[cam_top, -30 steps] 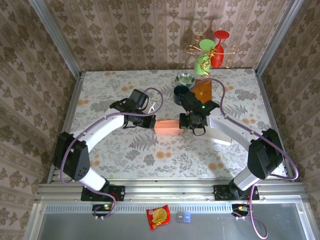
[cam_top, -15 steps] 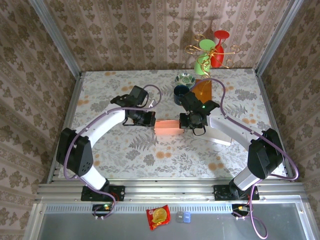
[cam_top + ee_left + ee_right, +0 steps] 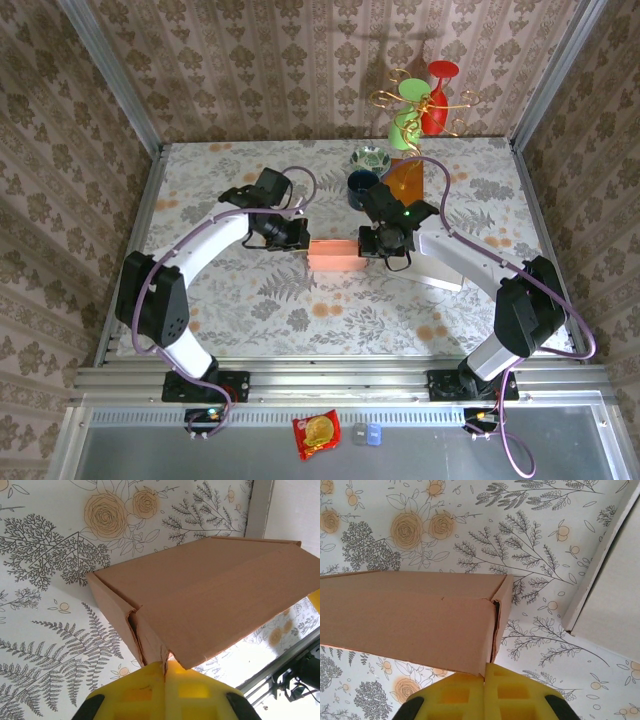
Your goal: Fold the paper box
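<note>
The paper box (image 3: 335, 254) is a long brown cardboard box held up above the middle of the table, between my two grippers. My left gripper (image 3: 303, 243) is at its left end. In the left wrist view the yellow fingers (image 3: 145, 690) are shut, with a thin end-flap edge of the box (image 3: 215, 595) running into the seam of that gripper (image 3: 165, 664). My right gripper (image 3: 368, 248) is at the right end. Seen from the right wrist, the box (image 3: 405, 615) has its lower corner edge pinched in the shut gripper (image 3: 485, 666).
A flat white board (image 3: 440, 272) lies just right of the box, also seen as a white board (image 3: 610, 605) from the right wrist. A dark blue cup (image 3: 361, 183), a bowl (image 3: 370, 158), an orange block (image 3: 405, 180) and a gold stand with glasses (image 3: 420, 100) crowd the back.
My left wrist and forearm have shifted slightly toward the back of the table at the box's left end. The box and the right arm have barely moved.
</note>
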You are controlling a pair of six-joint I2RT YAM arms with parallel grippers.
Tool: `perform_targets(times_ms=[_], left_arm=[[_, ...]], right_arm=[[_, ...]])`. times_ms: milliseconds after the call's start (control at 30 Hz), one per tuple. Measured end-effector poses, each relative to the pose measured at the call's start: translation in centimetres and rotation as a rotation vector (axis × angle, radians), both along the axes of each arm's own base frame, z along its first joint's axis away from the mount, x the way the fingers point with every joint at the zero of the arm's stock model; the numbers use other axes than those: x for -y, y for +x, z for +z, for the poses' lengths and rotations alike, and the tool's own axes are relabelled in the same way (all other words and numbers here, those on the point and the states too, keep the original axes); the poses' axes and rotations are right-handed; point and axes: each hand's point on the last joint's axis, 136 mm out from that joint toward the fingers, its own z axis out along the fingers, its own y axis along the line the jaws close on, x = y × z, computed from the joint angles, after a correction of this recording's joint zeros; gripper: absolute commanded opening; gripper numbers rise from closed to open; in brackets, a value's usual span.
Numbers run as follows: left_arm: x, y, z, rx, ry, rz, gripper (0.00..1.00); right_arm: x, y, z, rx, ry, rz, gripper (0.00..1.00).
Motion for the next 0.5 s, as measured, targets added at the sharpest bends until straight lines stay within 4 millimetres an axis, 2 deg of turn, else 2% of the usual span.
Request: perform_targets(times_ms=[200,500], left_arm=[[-0.1,-0.1,-0.1,-0.008,-0.002,-0.001,0.04],[-0.4,-0.7,-1.9,-0.001,0.0,-0.011,0.03]], right_arm=[[-0.1,0.0,0.0,0.0,0.008,0.002,0.0],[-0.2,0.2,-0.5,0.013,0.008,0.018,0.0]])
